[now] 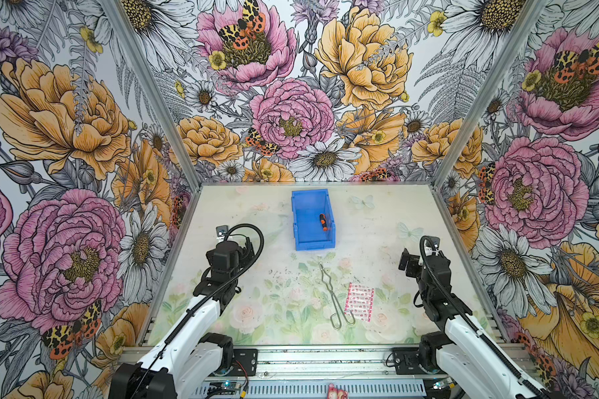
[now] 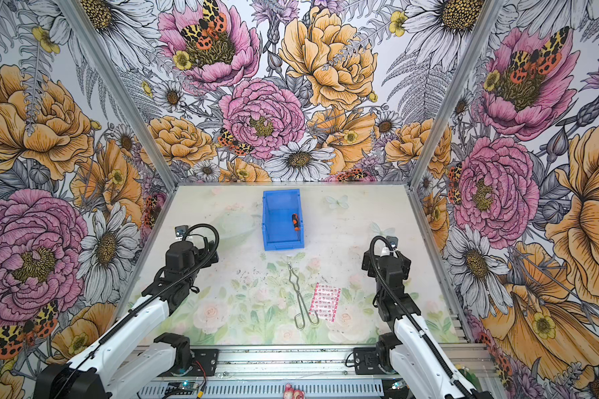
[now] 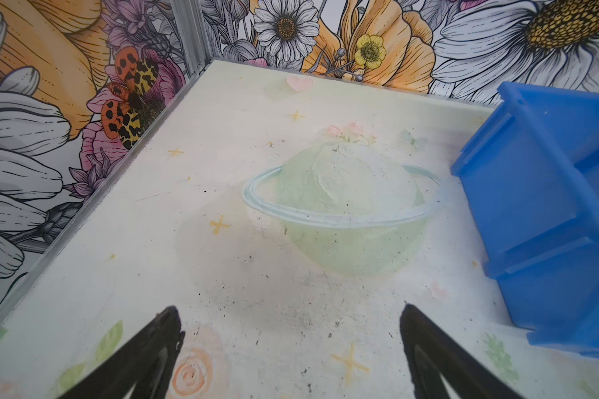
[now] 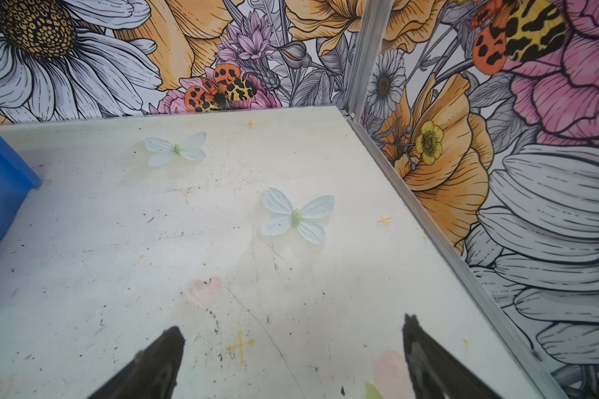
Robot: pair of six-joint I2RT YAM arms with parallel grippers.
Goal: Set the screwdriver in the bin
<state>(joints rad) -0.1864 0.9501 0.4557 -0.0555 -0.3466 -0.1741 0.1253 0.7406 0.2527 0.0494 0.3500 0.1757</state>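
Both tools hang with jaws spread, gripping nothing: left tool (image 3: 289, 349), right tool (image 4: 293, 359). Ahead and between them, the screwdriver (image 1: 323, 221) lies inside the bin (image 1: 301, 238), well apart from either.

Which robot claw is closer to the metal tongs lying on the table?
Right, I think, but only slightly. The tongs lie between the arms. The right gripper is behind them on their right; the left gripper is on their left, by the bin.
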